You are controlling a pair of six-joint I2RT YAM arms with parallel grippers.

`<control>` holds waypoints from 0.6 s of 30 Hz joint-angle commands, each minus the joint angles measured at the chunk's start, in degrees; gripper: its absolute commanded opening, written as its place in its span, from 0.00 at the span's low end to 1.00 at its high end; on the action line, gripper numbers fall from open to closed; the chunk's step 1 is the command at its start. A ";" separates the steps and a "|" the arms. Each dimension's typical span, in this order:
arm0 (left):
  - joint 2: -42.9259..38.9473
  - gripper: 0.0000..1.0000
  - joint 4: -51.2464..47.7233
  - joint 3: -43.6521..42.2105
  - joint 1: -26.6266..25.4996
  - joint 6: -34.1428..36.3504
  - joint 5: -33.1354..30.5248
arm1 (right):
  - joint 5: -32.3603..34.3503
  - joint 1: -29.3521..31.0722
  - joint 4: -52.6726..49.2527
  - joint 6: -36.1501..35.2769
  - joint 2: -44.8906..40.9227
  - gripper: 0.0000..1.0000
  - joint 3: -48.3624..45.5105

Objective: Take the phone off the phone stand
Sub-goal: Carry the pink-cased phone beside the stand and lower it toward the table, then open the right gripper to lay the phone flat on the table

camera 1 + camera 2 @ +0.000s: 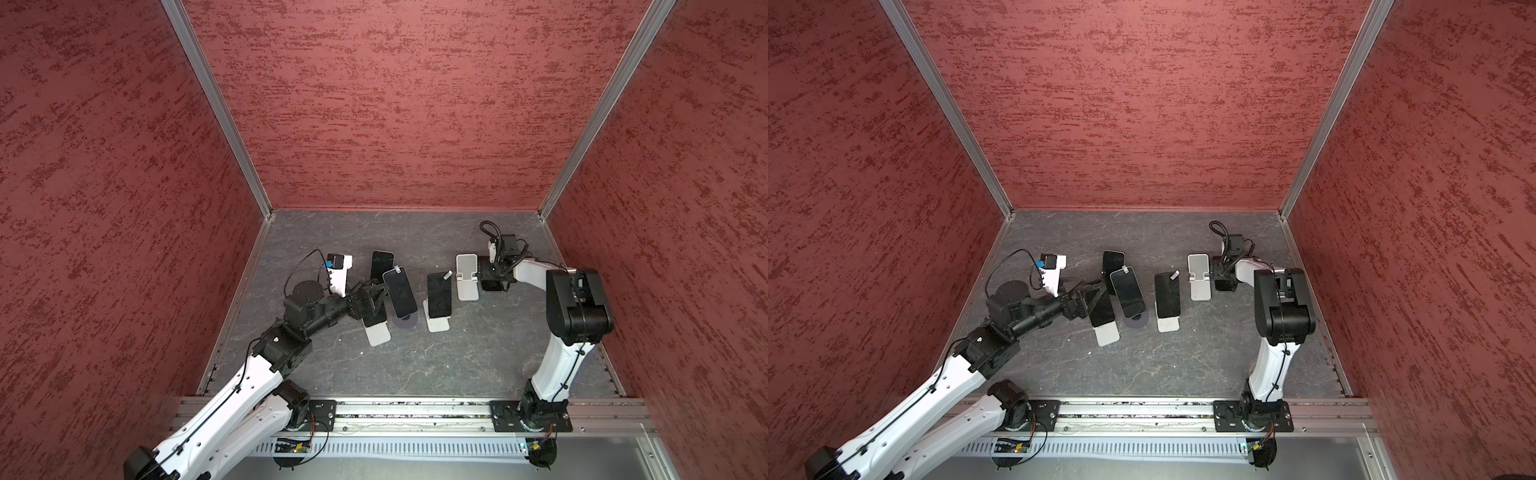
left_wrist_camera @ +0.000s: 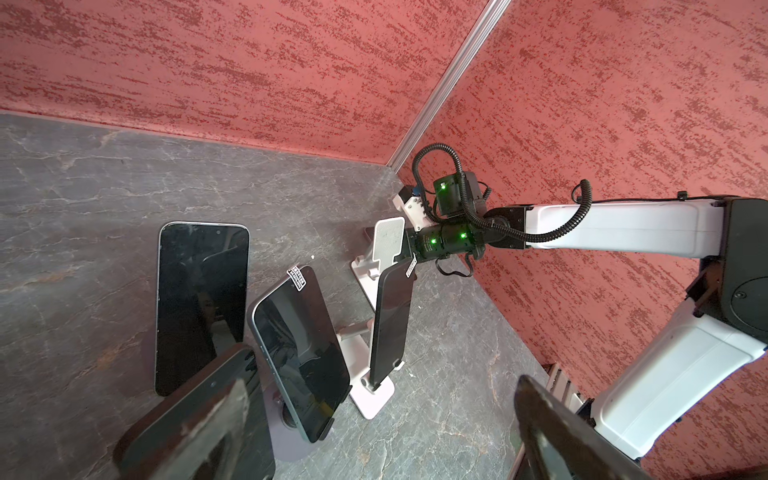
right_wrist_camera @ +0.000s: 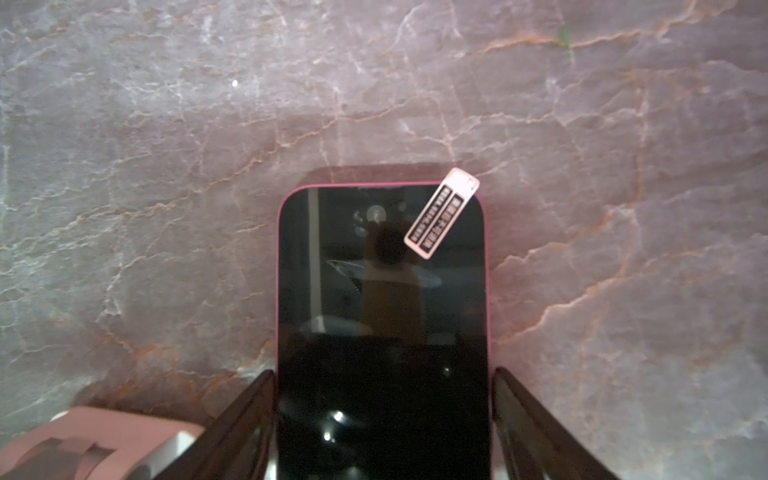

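Spreading beneath everything: grey veined table (image 1: 415,365). Reaching over it: left arm (image 1: 232,399) and right arm (image 1: 557,374), both white and black.

Straddling the phone (image 3: 382,291) with the right gripper (image 3: 382,371), one dark finger at each long edge near the lower end; cannot tell whether pressing or just clear. Lying flat and face up on the table right under that gripper, off the stand (image 1: 466,276). Glossy black screen, rounded corners, thin pink rim.

Standing just beside the right gripper, toward the left arm, apart from the phone: the white stand, ribbed backrest and front lip fully in sight.

Holding the left gripper (image 2: 379,379) spread wide, pinching nothing. Right at one of its fingers, a near stand (image 1: 1107,334), white, cradling a leaned-back near phone (image 1: 1102,311). Just past that, a purple stand (image 1: 1136,322) with round foot, carrying a tilted phone (image 1: 1127,293). Farther out toward the right gripper, a mid stand (image 1: 1168,322), white, propping a mid phone (image 1: 1167,295). Beyond the fingertips, on the table, a flat phone (image 2: 199,307).

Stuck aslant on the phone's far corner, a small barcode tab (image 3: 442,214); like tabs (image 2: 297,277) atop the tilted and mid phones.
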 commanded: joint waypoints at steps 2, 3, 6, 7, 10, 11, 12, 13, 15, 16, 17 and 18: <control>0.77 0.99 -4.29 1.83 0.42 0.05 -3.31 | 0.93 0.17 -2.76 0.25 1.35 0.83 -0.68; 1.03 0.99 -4.93 2.01 0.44 0.10 -3.38 | 1.03 0.22 -2.87 0.30 1.12 0.83 -0.89; 1.61 1.00 -5.53 2.11 0.61 0.10 -3.20 | 2.01 0.19 -3.20 0.80 0.19 0.84 -1.21; 1.78 0.99 -5.62 2.11 0.61 0.10 -3.08 | 2.38 0.13 -3.36 1.10 -0.18 0.84 -1.33; 1.91 0.99 -5.62 1.88 0.61 -0.11 -2.92 | 4.20 0.19 -3.73 2.54 -1.51 0.84 -1.74; 1.81 0.99 -5.62 1.78 0.61 -0.09 -2.99 | 4.89 0.17 -3.92 3.01 -1.97 0.84 -1.83; 1.81 1.00 -5.62 1.74 0.61 -0.08 -3.02 | 5.38 0.20 -4.09 3.48 -2.63 0.84 -2.03; 1.76 1.00 -5.62 1.63 0.69 -0.10 -2.99 | 5.65 0.15 -4.04 3.82 -3.45 0.84 -2.36; 1.78 0.99 -5.79 1.67 0.72 -0.08 -2.95 | 5.97 0.17 -3.90 4.84 -5.26 0.84 -3.13; 1.78 0.99 -5.80 1.83 0.70 -0.07 -2.90 | 6.05 0.17 -3.71 5.41 -6.50 0.84 -3.63; 1.81 1.00 -5.74 1.76 0.70 -0.08 -2.90 | 6.19 0.13 -3.60 5.96 -7.54 0.84 -3.95; 1.80 0.99 -5.71 1.76 0.77 -0.07 -2.86 | 5.92 0.21 -3.47 6.52 -8.85 0.84 -4.43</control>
